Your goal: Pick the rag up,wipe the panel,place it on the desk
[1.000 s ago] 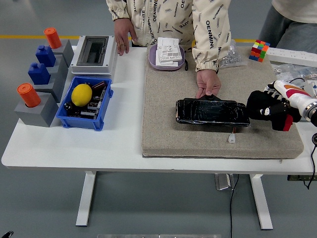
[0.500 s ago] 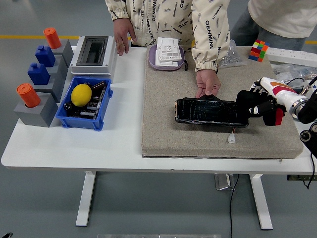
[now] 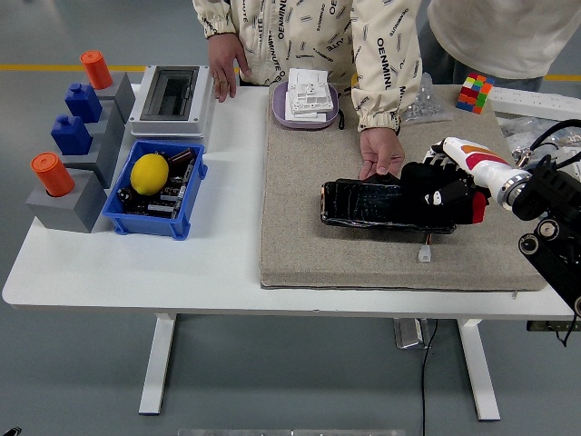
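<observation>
- Head view, against the earlier pictures: the right hand has slid leftward from the right edge of the frame and now lies over the right end of the panel, where before it hung clear of it
- The person's hand has stayed at the panel's far edge, fingers pressing down on it (the panel itself has barely shifted on the mat)
- The right hand's fingers are bunched around a dark rag, which sits pressed on the panel's top surface at centre right of the frame; black on black, so the exact grip is hard to read
- The person's other hand rests on the table at upper left of centre, beside the grey box
</observation>
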Motion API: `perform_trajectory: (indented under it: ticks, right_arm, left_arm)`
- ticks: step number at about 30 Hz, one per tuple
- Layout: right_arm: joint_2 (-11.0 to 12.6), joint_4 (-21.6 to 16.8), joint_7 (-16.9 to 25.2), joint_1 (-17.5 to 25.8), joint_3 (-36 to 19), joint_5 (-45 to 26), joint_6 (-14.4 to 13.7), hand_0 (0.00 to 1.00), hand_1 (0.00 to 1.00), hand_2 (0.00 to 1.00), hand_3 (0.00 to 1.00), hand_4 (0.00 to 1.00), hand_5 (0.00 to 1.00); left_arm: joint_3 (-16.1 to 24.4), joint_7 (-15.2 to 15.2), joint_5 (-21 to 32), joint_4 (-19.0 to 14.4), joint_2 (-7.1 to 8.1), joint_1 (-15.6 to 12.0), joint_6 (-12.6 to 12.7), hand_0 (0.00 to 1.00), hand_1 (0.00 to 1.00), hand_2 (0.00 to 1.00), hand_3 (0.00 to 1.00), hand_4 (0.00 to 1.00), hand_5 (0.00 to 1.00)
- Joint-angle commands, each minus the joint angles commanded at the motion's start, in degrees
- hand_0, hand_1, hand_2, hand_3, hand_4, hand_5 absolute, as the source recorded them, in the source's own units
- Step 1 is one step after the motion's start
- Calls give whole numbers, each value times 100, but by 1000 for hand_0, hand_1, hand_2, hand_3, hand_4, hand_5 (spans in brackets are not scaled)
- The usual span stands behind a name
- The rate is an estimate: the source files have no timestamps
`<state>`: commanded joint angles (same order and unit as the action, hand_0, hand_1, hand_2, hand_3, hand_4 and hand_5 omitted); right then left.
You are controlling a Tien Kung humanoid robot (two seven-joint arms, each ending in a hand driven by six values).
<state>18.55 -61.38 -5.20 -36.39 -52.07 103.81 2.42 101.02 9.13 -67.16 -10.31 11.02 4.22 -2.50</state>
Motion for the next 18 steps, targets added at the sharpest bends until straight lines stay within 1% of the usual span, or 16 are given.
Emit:
perform_trajectory:
  ticks: [12,18]
  right_arm:
    - [-455,-31,-17,-109,39,19,-17,287,400,458,451,899,2]
    - [-630,-32,-23,-160,136,8,-23,287,400,459,451,899,2]
  left_arm:
    - [-12,-1,14,0,13,17,0,721,715,767,618,683,568]
    - [-11,-2,17,0,19,24,1,722,715,767,619,683,568]
